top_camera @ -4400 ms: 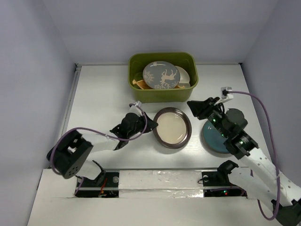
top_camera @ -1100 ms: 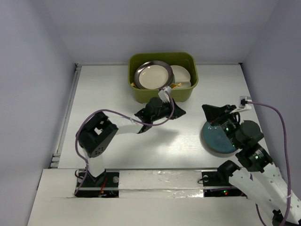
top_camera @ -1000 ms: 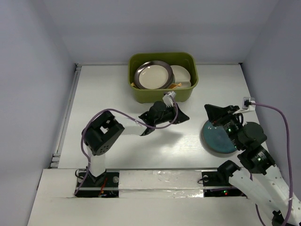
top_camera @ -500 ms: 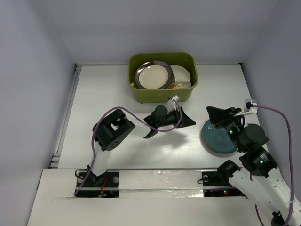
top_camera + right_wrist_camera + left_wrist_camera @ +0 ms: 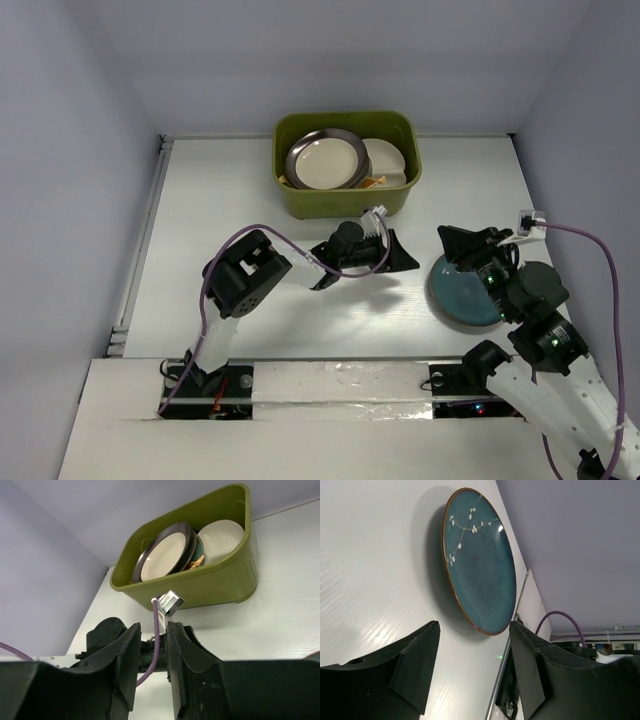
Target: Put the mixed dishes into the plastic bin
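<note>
Scene: two robot arms on a white table (image 5: 220,200), seen from above and from each wrist.
Plastic bin: the olive-green tub (image 5: 345,205) sits at the far middle of the table. It already holds several dishes leaning together.
Dishes in the bin: a brown-rimmed cream plate (image 5: 325,162) is tilted on top. A plain cream dish (image 5: 388,160) sits to its right, and a sliver of orange shows between them.
Dish outside the bin: a teal round plate (image 5: 462,292) with a white blossom sprig lies flat on the table's right side, well apart from the bin. It is the only plate seen on the table.
Left gripper: the left gripper (image 5: 405,258) is near the middle of the table. Its fingers are spread and hold nothing.
Right gripper: the right gripper (image 5: 450,240) has a narrow gap between its fingers and is also empty.
Plate relative to grippers: the left gripper points at the teal plate from its left, near but not touching. The right gripper hangs above the plate's far-left rim.
Step in hand: probably the approach to the teal plate, with most of the task seemingly done.
Next move: one gripper needs to reach the rim and close on it. The plate then has to be lifted over the bin's near wall and set among the other plates.
</note>
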